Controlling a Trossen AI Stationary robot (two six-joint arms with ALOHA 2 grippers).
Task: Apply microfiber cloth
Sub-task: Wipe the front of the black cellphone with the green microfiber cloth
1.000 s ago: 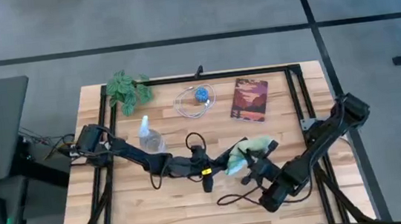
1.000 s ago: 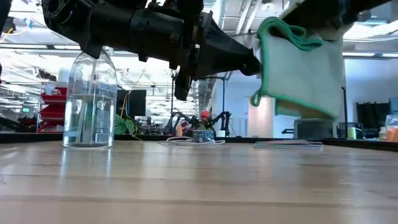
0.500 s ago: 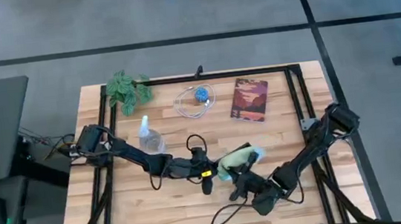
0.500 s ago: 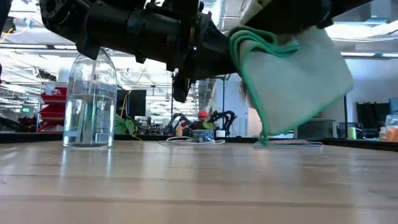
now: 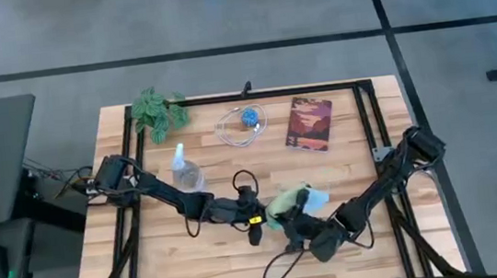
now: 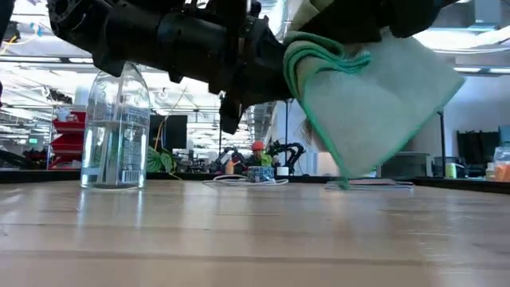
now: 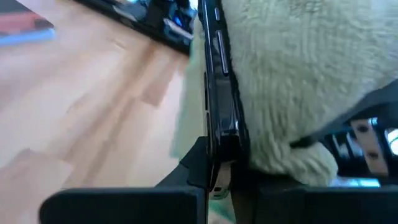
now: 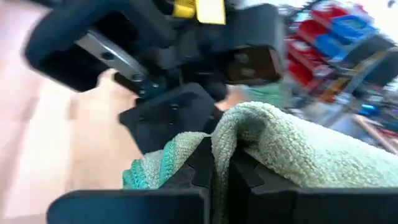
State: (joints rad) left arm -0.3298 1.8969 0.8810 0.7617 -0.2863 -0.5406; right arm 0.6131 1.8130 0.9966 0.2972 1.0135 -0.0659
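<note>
Clearly soft and light, the microfiber cloth (image 6: 374, 104) hangs in loose folds above the wooden surface (image 6: 255, 239), draping and swinging rather than keeping a shape, so it should bend around whatever it is pressed on. In the right wrist view, the right end effector (image 8: 221, 165) has its fingers closed on a bunched fold near the darker green hem, and that gathered edge looks like the sound place to hold it: a pinch of a single layer might slip off the plush pile. Just beside it, mid-surface in the high view, the left end effector (image 5: 258, 214) is clamped on the cloth too. Farther back stand a clear spray bottle (image 5: 184, 170), a book (image 5: 309, 124), a coiled cable (image 5: 242, 126) and an artificial plant (image 5: 158, 109).
</note>
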